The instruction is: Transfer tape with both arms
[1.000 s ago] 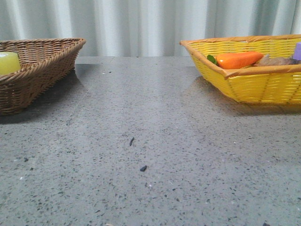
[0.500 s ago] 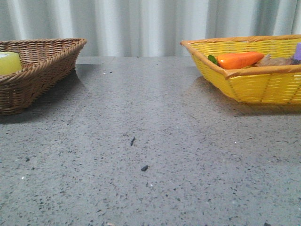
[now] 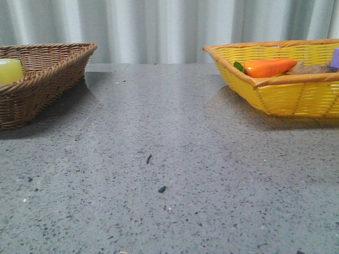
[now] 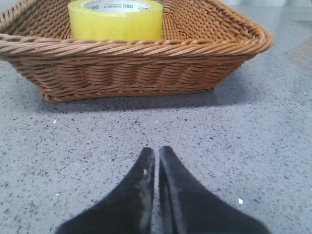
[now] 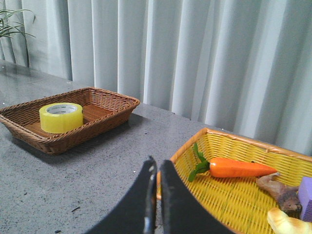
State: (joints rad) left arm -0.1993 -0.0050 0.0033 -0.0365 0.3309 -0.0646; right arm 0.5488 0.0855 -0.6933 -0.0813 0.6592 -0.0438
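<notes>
From the front, neither of my arms shows. The tape (image 3: pixel 9 71) peeks out at the far left edge of the frame, inside the brown wicker basket (image 3: pixel 53 74). At the right edge sits the yellow basket (image 3: pixel 286 95) with the orange carrot toy (image 3: pixel 269 67) in it. The grey speckled surface (image 3: pixel 169 174) lies between the two baskets.

In the left wrist view, my left end effector (image 4: pixel 157 158) sits at the bottom centre of the frame, its fingers pressed together with nothing between them, low over the surface. The tape (image 4: pixel 115 20) lies flat at the top of the frame, core opening upward, behind the near wall of the brown basket (image 4: pixel 131 68).

In the right wrist view, my right end effector (image 5: pixel 156 170) is at the bottom centre, fingers closed and empty. The tape (image 5: pixel 61 117) is at the left of the frame in the brown basket (image 5: pixel 105 119); the carrot toy (image 5: pixel 234 168) lies in the yellow basket (image 5: pixel 214 204) at the lower right.

I judge the roll light and stiff, its glossy outer wrap likely slippery. I would open wide and pinch the ring wall, one finger in the core and one outside, which leaves the opposite side free for my other arm to take at the handover.
</notes>
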